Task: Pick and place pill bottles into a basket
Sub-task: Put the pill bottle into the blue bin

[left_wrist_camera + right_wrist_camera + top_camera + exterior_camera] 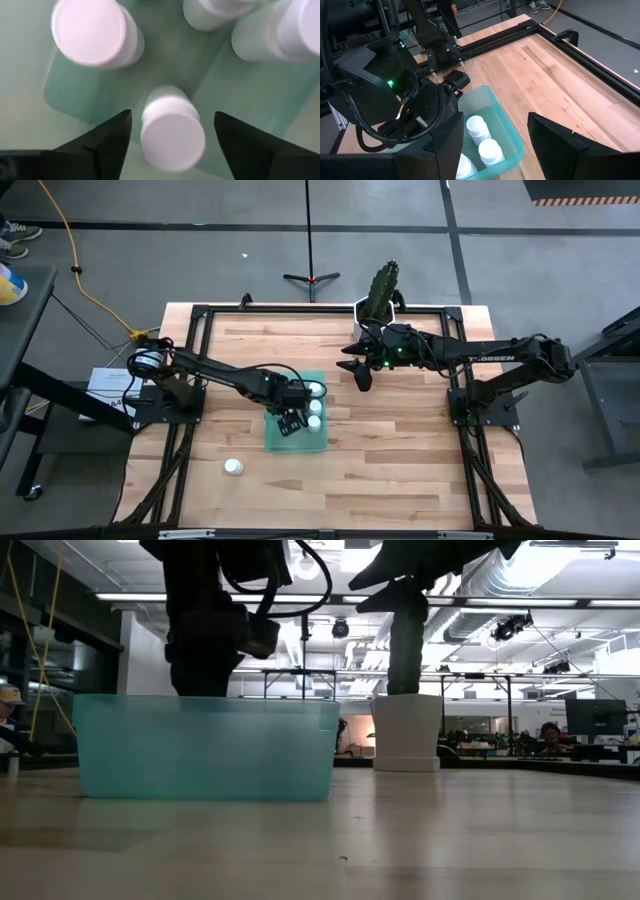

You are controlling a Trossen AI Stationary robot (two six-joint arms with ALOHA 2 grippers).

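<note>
the left gripper (170,137) hangs inside the green basket (296,442), fingers apart either side of a pill bottle (171,131) standing on the basket floor without touching it, other bottles cut off around it. the right gripper (361,373) waits open above the tabletop (400,450); one more bottle (233,467) stands outside the basket.

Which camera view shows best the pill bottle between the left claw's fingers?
The left wrist view: the pill bottle stands free between the open left claw. The high view hides it under that claw, the low view shows only the basket, and the right wrist view shows other bottles.
</note>
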